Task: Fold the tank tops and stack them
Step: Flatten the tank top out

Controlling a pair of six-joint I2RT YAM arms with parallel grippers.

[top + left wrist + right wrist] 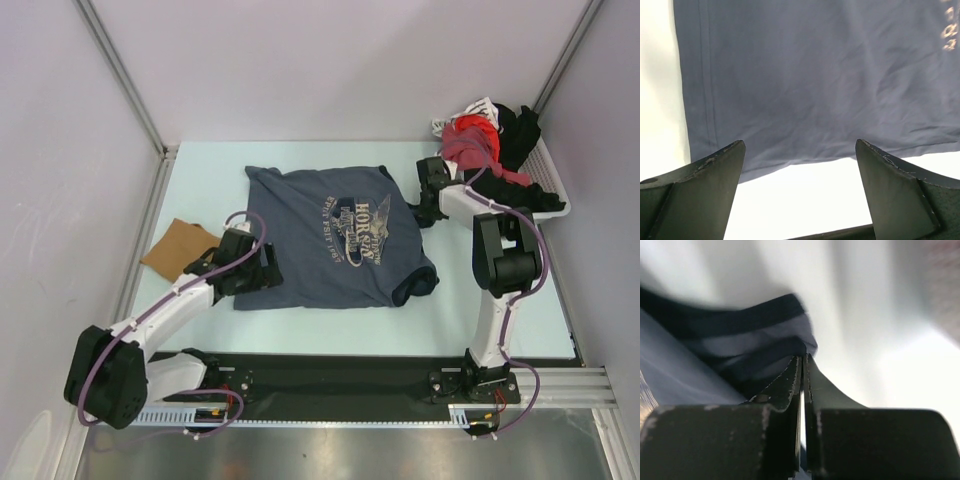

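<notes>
Hovers with left fingers (700, 190) wide apart just above the near hem of the slate-blue tank top (310, 265), laid out on the tabletop (330, 330) between both pairs of fingers. Outboard of the left fingers, tan-brown tank top (180, 248) — could get swept askew. Farther off, clamps right fingers (790, 385) together at the dark strap trim — cannot tell whether on cloth. Risks dragging and bunching the top, given an empty pinch.

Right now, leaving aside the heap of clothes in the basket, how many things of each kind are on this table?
Tank tops: 2, slate-blue tank top and tan-brown tank top
White basket: 1
Robot arms: 2, left arm and right arm
Total: 5
</notes>
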